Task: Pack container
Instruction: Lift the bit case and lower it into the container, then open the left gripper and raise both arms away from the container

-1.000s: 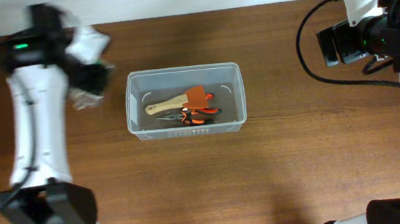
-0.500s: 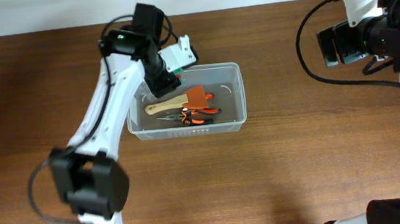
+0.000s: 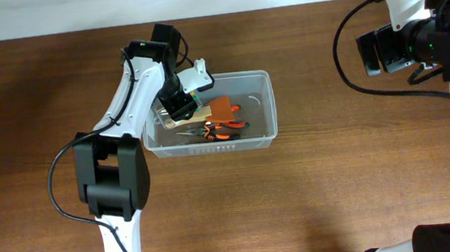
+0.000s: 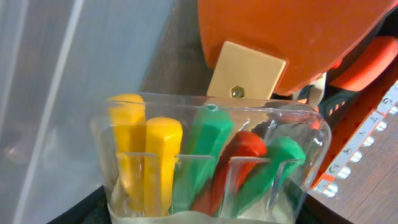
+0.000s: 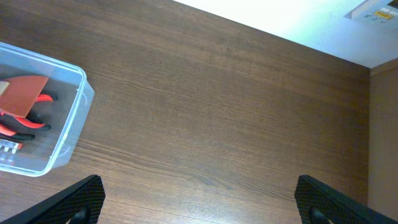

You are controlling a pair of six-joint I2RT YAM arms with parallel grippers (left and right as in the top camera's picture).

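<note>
The clear plastic container stands on the wooden table and holds an orange scraper with a wooden handle and orange-handled pliers. My left gripper reaches into the container's left half, shut on a small clear box of yellow, green and red pieces. In the left wrist view the box hangs just above the scraper, next to the container's wall. My right gripper is open and empty, far right of the container; its fingers frame bare table.
The container's corner shows at the left edge of the right wrist view. The table's back edge meets a white wall. Both arm bases stand at the table's front.
My left arm has swung from the table's far left over to the container and come down into its left half with the small box. The right arm has not moved.
</note>
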